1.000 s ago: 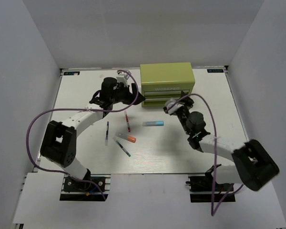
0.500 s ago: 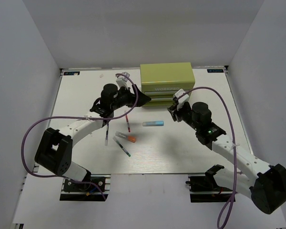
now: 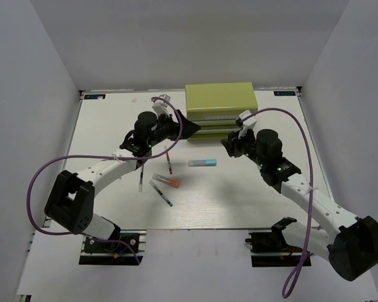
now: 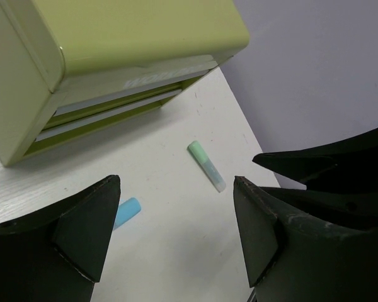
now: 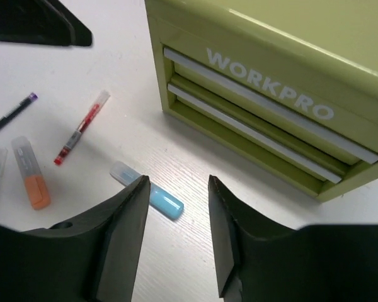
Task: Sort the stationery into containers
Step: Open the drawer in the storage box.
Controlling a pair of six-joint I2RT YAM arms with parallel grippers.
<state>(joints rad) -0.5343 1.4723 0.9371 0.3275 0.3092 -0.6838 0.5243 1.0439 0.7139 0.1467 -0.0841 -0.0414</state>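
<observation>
Your left pincer (image 4: 176,189) and right pincer (image 5: 176,189) hang released and empty by the olive-green box (image 3: 220,100).
The left one gapes wide off the box's left front corner. The right one stands parted before the front drawers, near the light-blue bar (image 3: 202,163). The red-white pen (image 3: 169,162), orange-capped marker (image 3: 166,182) and green-tipped pen (image 3: 162,193) lie loose on the tabletop (image 3: 239,201), between your arms.
</observation>
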